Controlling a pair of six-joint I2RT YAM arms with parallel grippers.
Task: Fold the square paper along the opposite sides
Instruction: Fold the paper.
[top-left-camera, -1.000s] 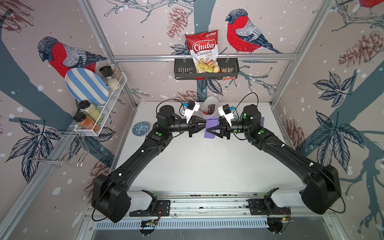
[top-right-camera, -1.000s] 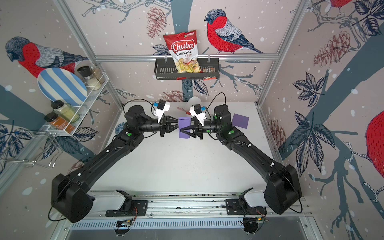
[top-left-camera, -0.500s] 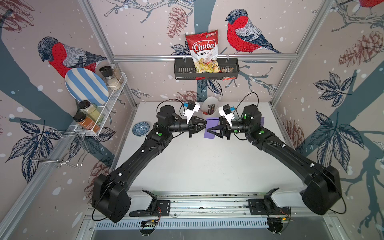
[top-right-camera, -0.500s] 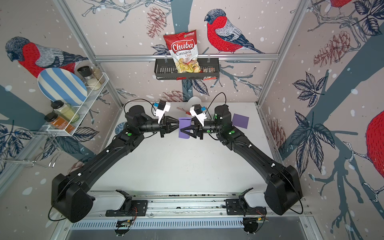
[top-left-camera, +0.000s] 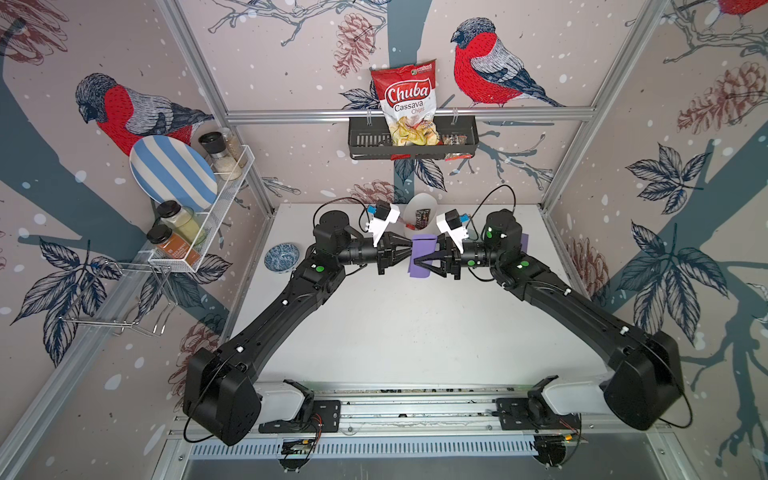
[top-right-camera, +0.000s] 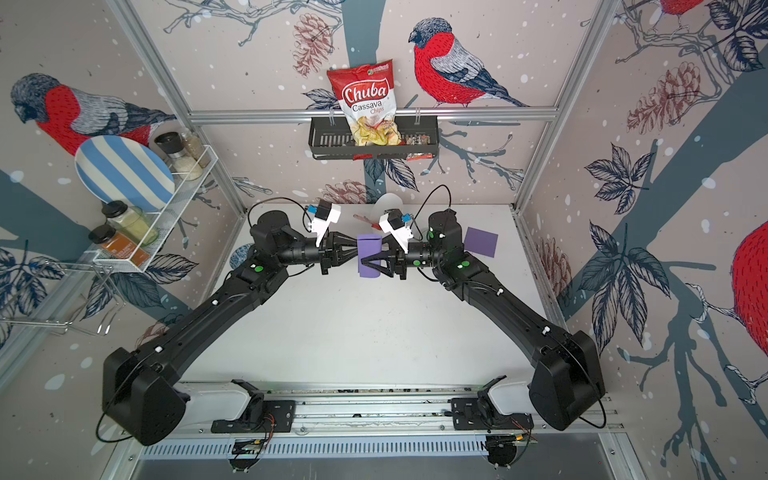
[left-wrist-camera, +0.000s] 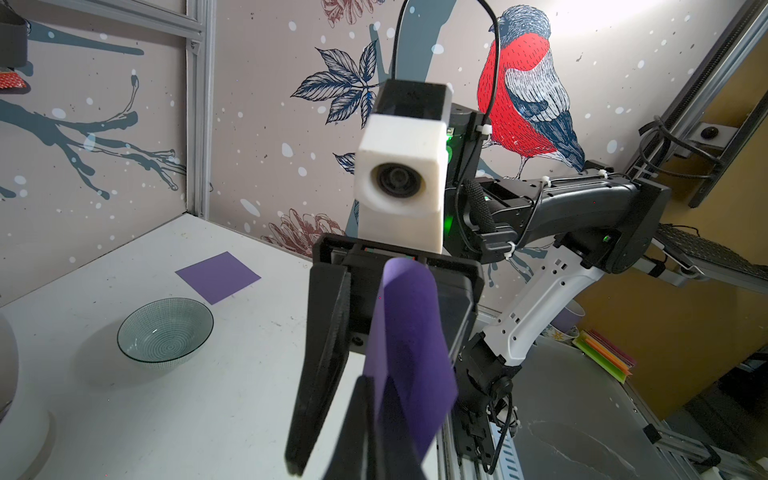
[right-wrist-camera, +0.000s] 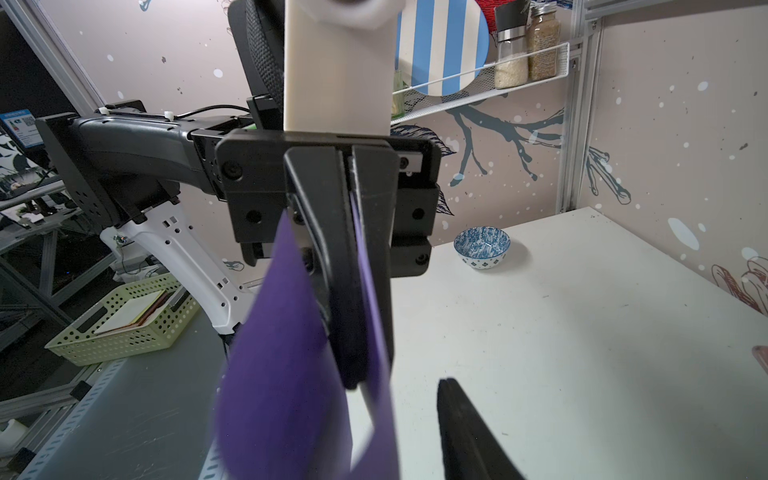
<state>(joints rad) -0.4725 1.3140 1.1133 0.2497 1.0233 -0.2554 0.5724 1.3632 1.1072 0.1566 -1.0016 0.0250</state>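
A purple square paper (top-left-camera: 423, 254) (top-right-camera: 368, 257) hangs curled in the air between the two arms in both top views. My left gripper (top-left-camera: 409, 256) (left-wrist-camera: 376, 390) is shut on one edge of it, and the sheet bends up and over beyond the fingers. My right gripper (top-left-camera: 417, 254) (top-right-camera: 365, 254) faces the left one and is open, its jaws straddling the sheet. One of its fingers (right-wrist-camera: 465, 432) stands clear of the paper; the other is hidden behind the purple sheet (right-wrist-camera: 282, 374). A second purple square (top-right-camera: 481, 242) (left-wrist-camera: 217, 276) lies flat on the table at the back right.
A blue patterned bowl (top-left-camera: 281, 257) (right-wrist-camera: 482, 247) sits at the table's back left. A white cup stands behind the grippers, and a clear glass bowl (left-wrist-camera: 165, 332) to the right of it. A wire rack (top-left-camera: 216, 208) hangs on the left wall, a black basket (top-left-camera: 411, 137) with chips on the back wall.
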